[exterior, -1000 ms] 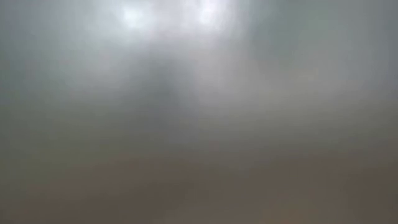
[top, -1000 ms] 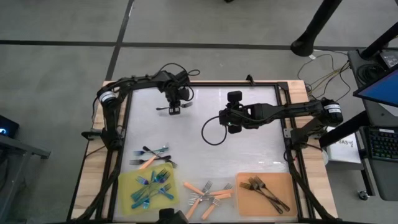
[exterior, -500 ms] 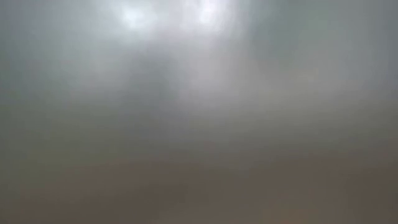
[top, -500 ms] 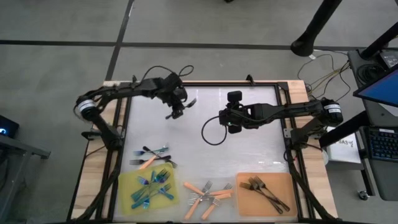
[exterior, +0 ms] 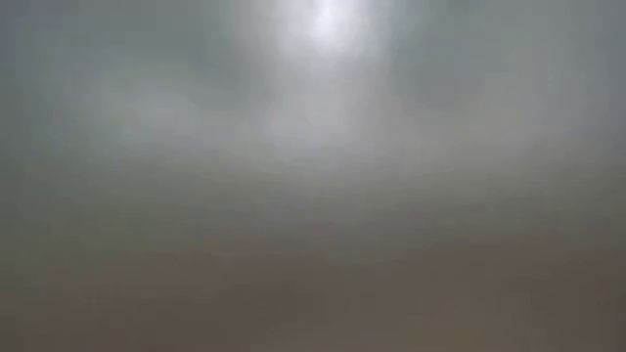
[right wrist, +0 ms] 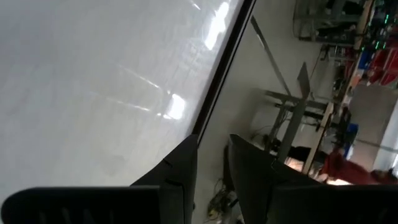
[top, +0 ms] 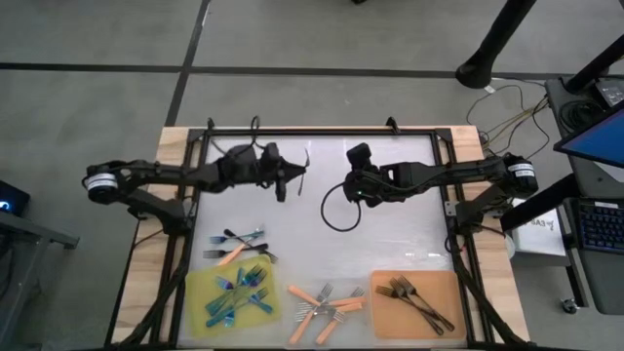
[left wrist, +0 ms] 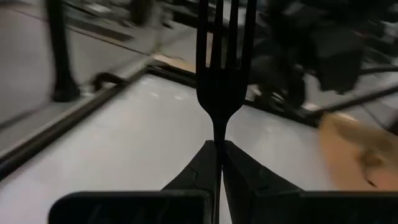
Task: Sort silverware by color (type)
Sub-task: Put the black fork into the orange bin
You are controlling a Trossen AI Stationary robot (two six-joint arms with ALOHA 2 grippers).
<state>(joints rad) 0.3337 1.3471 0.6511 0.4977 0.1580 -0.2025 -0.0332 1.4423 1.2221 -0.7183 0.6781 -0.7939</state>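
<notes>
My left gripper (top: pixel 289 176) hangs over the table's far middle, shut on a dark grey-black fork (left wrist: pixel 221 59). The fork's tines point across the gripper, toward the table's far edge. My right gripper (top: pixel 355 185) hovers over the table's centre. In its wrist view its fingers (right wrist: pixel 211 158) stand a little apart with nothing between them. Blue-teal forks lie on a yellow mat (top: pixel 200 314), and dark forks lie on an orange mat (top: pixel 441 288). Orange-handled forks (top: pixel 327 304) lie between the mats, and a mixed bunch (top: pixel 237 246) lies above the yellow mat. The low view shows nothing. My left gripper pinches the dark fork by its thin handle (left wrist: pixel 219 138), just behind the head, between its two fingertips. The fingers lie across the fork. The fork is lifted clear of the table and sits crosswise at the fingertips, tines to one side.
A black frame (top: pixel 322 134) runs around the white table top. A black cable loop (top: pixel 336 213) hangs under the right arm. The middle of the table (top: pixel 390 244) between the arms and the mats is bare white surface.
My left arm has swung out toward the table's left and risen. Its gripper has tipped from pointing down to lying nearly level and pointing right. It has moved a little toward the near edge and the centre, still shut on the dark fork.
</notes>
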